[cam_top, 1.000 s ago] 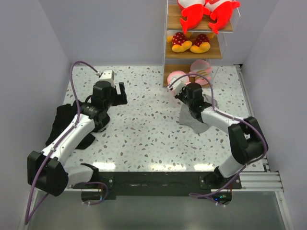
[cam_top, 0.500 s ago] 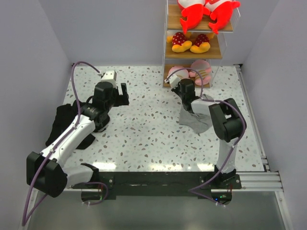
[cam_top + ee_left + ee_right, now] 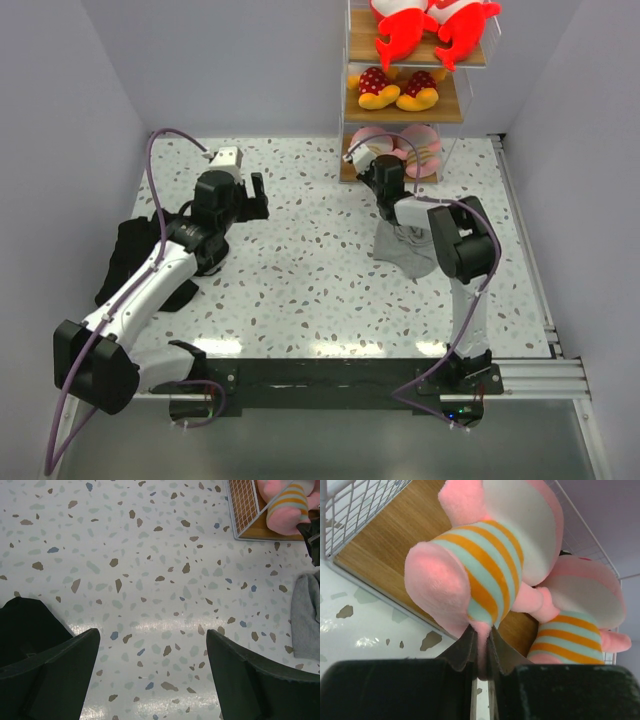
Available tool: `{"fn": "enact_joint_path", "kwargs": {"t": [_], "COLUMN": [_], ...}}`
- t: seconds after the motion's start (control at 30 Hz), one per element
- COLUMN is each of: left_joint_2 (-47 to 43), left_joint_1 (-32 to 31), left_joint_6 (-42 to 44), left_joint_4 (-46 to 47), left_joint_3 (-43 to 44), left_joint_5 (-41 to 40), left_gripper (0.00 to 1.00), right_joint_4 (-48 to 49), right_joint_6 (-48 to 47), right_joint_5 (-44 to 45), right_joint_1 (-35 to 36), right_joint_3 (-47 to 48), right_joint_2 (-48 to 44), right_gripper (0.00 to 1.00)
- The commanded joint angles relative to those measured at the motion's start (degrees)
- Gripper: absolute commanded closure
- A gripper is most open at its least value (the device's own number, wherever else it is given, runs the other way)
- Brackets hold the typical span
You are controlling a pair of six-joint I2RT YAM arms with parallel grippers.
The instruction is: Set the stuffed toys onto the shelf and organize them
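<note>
Since a second ago, the near pink toy (image 3: 470,575) has travelled from just in front of the shelf (image 3: 450,112) to its bottom board (image 3: 395,535). It was carried there by the right arm, which has stretched forward. The toy wears an orange-and-teal striped shirt and is now at the board's front edge. Its rounded lower end appears to overhang toward the surface (image 3: 300,270). A second pink toy (image 3: 580,615) lies just to its right, touching it. On the boards above, two yellow-orange toys (image 3: 398,90) and two red-and-white toys (image 3: 430,25) sit in pairs.

The right gripper (image 3: 480,652) is pinched almost closed on a thin pink flap under the near toy. Whether the flap is a foot or a tail cannot be told. The left gripper (image 3: 152,640) hangs spread wide and empty above the speckled surface, well apart from the shelf. A grey cloth (image 3: 405,250) lies under the right arm.

The toy looks so close to the front edge that letting go here may let it roll off onto the surface. If the right gripper backs away before it has fully opened, the pinched flap would likely drag the toy out again. Pushing further right could crowd the second pink toy against the wire mesh. The wrist could also knock the white frame and shake the toys above.
</note>
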Motion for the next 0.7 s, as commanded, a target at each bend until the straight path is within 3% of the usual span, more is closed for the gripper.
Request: {"fn": "enact_joint_path", "kwargs": {"t": [0.0,0.17,0.2,0.27,0.5,0.67], "left_joint_2": [-1.5,-1.5,-1.5,-1.2,-1.4,-1.8], "left_joint_1": [-0.2,-0.2,-0.3,-0.2,-0.2,-0.3], "left_joint_6": [-1.0,-1.0,-1.0,-1.0,-0.6,0.1], "left_joint_4": [1.4,1.4,1.6,1.6,1.7,2.2], "left_joint_3": [0.0,-0.1,-0.1,-0.2,-0.2,-0.2], "left_joint_5": [-0.2,-0.3,-0.5,-0.6,-1.0,0.6], "left_gripper": [0.08,0.07,0.07,0.07,0.07,0.07], "right_joint_4": [4.1,4.6,4.4,4.2,0.0,-9.2], "right_joint_6": [-0.8,-2.8,-2.7,-1.9,1.1,11.2], "right_joint_5": [-1.3,-4.2,-4.3,-4.1,-5.5,-10.4], "right_joint_1": [-0.3,-0.3,-0.3,-0.3,0.5,3.2], "right_joint_3": [2.9,1.5,1.1,-0.9,-11.7,-19.0], "right_joint_2": [0.3,-0.7,-1.4,-4.6,-17.9,-29.6], "right_gripper": [0.82,0.64,0.54,0.45,0.40,0.37]}}
